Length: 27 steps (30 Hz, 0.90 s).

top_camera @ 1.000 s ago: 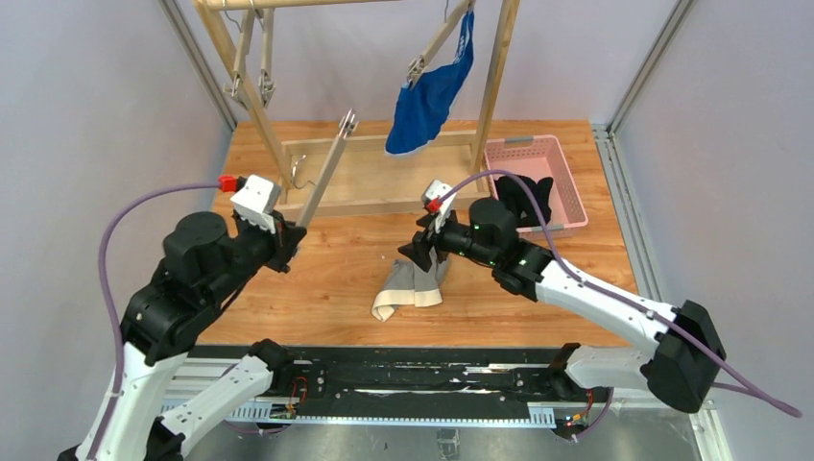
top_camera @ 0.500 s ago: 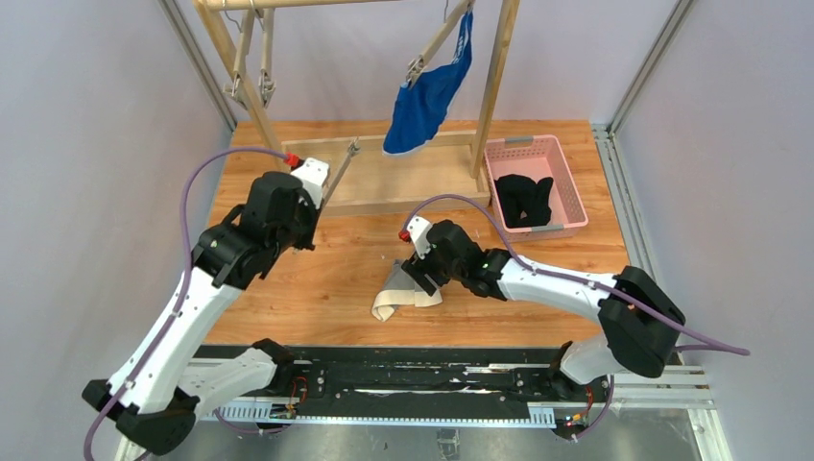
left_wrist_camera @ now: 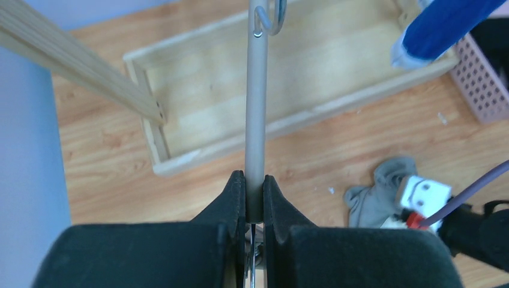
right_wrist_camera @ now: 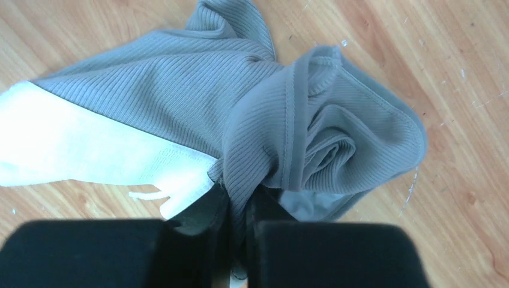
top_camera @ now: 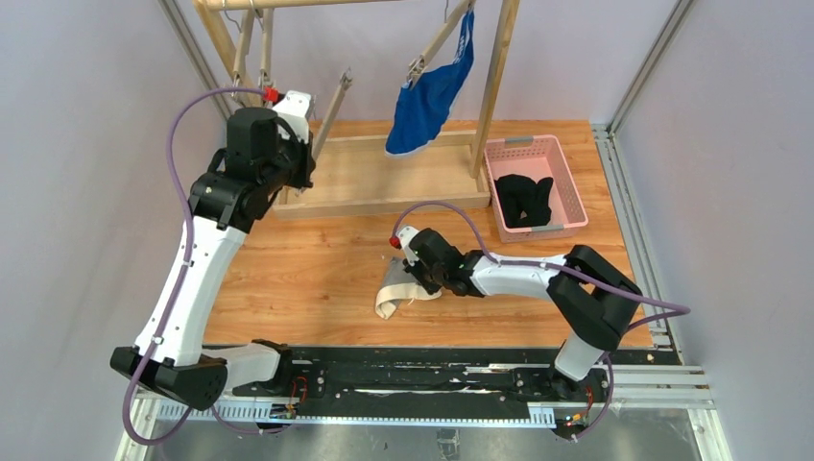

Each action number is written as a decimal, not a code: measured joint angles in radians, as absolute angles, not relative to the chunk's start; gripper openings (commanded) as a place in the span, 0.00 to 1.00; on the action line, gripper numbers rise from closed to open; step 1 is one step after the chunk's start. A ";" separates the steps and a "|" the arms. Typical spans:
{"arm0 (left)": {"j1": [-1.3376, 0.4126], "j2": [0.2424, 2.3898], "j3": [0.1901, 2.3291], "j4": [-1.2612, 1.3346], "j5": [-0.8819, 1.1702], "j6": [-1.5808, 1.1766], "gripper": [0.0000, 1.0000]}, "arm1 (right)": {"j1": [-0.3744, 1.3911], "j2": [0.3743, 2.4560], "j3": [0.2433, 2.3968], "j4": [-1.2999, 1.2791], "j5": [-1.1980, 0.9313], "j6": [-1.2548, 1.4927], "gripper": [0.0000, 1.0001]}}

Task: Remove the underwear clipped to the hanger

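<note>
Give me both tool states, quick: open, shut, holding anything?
Left tool: closed on the straight grey hanger bar.
Right tool: closed on the grey ribbed fabric briefs.

No readable text, label or number anywhere.

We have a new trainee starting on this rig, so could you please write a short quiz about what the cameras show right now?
1. True or false: the right gripper pinches the grey underwear lying on the table.
2. What does the left gripper clamp? A an empty hanger; B the pink basket; C a cable.
3. What colour is the hanging underwear on the wooden rack?
Key: 1 true; 2 A; 3 blue.
</note>
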<state>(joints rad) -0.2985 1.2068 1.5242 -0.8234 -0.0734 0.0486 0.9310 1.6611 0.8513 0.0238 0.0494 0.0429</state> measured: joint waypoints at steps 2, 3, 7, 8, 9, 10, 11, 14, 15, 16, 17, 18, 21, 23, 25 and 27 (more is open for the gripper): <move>-0.299 1.225 1.580 -0.810 -0.060 0.048 0.00 | 0.934 1.682 0.879 0.013 0.057 0.053 0.01; -0.299 1.231 1.601 -0.805 -0.057 0.048 0.00 | 0.934 1.691 0.893 0.002 0.062 0.056 0.01; -0.294 1.274 1.704 -0.802 -0.034 0.045 0.00 | 0.935 1.689 0.914 -0.044 0.106 0.062 0.01; -0.290 1.290 1.729 -0.801 -0.024 0.044 0.00 | 0.934 1.678 0.914 -0.071 0.132 0.063 0.01; -0.286 1.309 1.756 -0.802 -0.015 0.043 0.00 | 0.934 1.662 0.914 -0.099 0.161 0.064 0.01; -0.281 1.330 1.782 -0.802 -0.005 0.041 0.00 | 0.934 1.642 0.914 -0.127 0.193 0.064 0.01; -0.277 1.350 1.807 -0.803 0.001 0.041 0.00 | 0.934 1.620 0.916 -0.151 0.225 0.064 0.01; -0.269 1.409 1.870 -0.810 0.015 0.038 0.00 | 0.919 1.533 0.931 -0.208 0.325 0.062 0.01; -0.267 1.427 1.888 -0.811 0.019 0.038 0.00 | 0.905 1.494 0.937 -0.220 0.352 0.059 0.01; -0.266 1.439 1.899 -0.811 0.022 0.038 0.00 | 0.884 1.454 0.945 -0.229 0.376 0.057 0.01; -0.265 1.451 1.913 -0.815 0.025 0.037 0.00 | 0.859 1.417 0.951 -0.235 0.395 0.056 0.01; -0.263 1.453 1.915 -0.815 0.025 0.037 0.00 | 0.826 1.378 0.957 -0.237 0.411 0.055 0.00; -0.252 1.458 1.929 -0.817 0.032 0.029 0.00 | 0.738 1.278 0.960 -0.232 0.441 0.048 0.01; -0.238 1.458 1.937 -0.817 0.040 0.019 0.00 | 0.668 1.217 0.964 -0.222 0.461 0.037 0.00; -0.227 1.458 1.943 -0.815 0.045 0.011 0.00 | 0.622 1.191 0.973 -0.213 0.474 0.025 0.01; -0.217 1.458 1.948 -0.812 0.051 -0.001 0.00 | 0.559 1.177 0.985 -0.199 0.476 0.009 0.01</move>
